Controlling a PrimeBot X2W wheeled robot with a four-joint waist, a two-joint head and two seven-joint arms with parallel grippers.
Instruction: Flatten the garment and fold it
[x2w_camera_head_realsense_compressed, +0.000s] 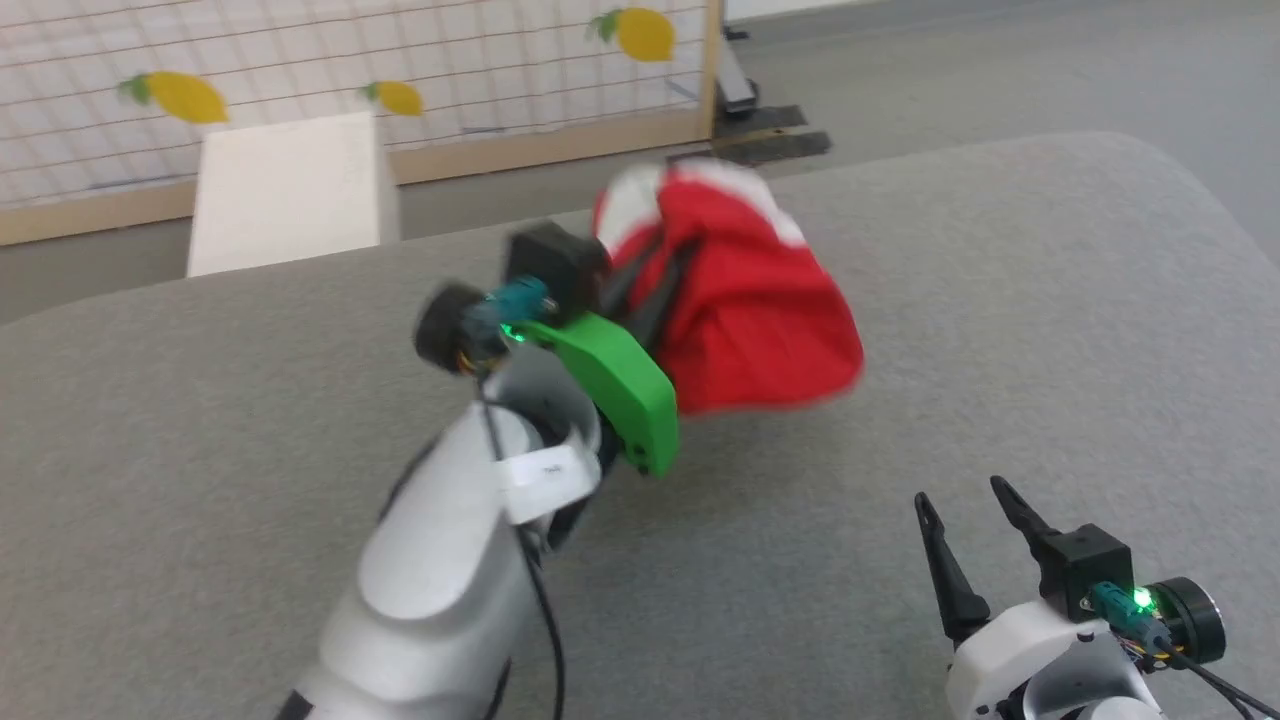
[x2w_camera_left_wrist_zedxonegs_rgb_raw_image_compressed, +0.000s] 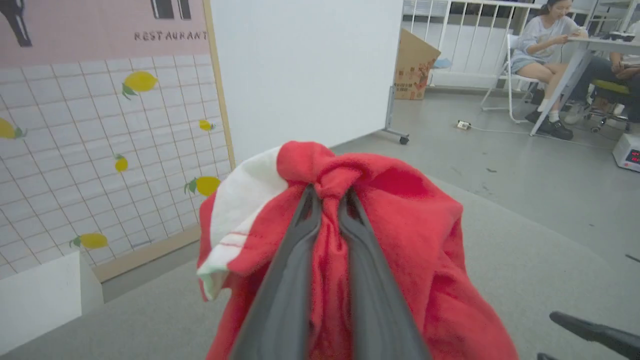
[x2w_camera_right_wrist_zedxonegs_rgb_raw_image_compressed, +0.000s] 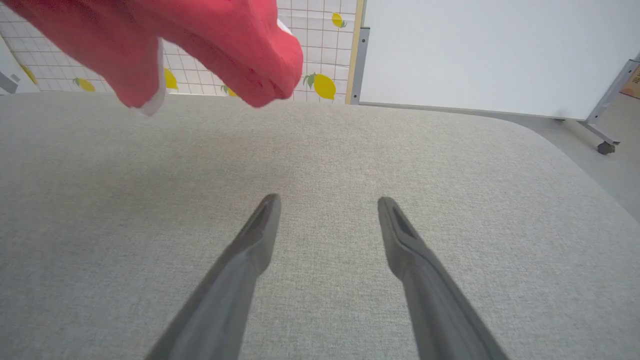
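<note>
Shorts: the red shorts (x2w_camera_head_realsense_compressed: 745, 300) hang bunched in the air above the grey padded desk (x2w_camera_head_realsense_compressed: 1000, 330), off its surface as far as the head view and right wrist view show; a white stripe (x2w_camera_left_wrist_zedxonegs_rgb_raw_image_compressed: 245, 200) folds over the top of the bundle.
Left gripper: the left gripper (x2w_camera_left_wrist_zedxonegs_rgb_raw_image_compressed: 327, 192) is clamped on a pinch of red cloth, its two dark fingers (x2w_camera_left_wrist_zedxonegs_rgb_raw_image_compressed: 290, 280) nearly together with fabric squeezed between them.
Right gripper: the right gripper (x2w_camera_right_wrist_zedxonegs_rgb_raw_image_compressed: 327, 205) stands wide open and empty, low over the desk at the near right, well apart from the shorts.
Step in hand: by my reading, lifting the bundle so it can drop open before it is laid flat.
How to do it well: the grip sits in the middle of a wad, not on an edge, so the cloth will likely not open by itself; the free gripper should take a clear edge, best the waistband or a leg hem, though I cannot tell which is which in this tangle.
Spread: once both hold separate points, draw them apart over the middle of the desk and lower so the hanging part touches first.
Risk: a thin pinch may slip if tugged hard; pulling sideways slowly seems safer.
Surroundings: a tiled panel with lemons (x2w_camera_head_realsense_compressed: 185, 97) stands behind the desk, and a person (x2w_camera_left_wrist_zedxonegs_rgb_raw_image_compressed: 542, 45) sits far off; neither is in the way.
</note>
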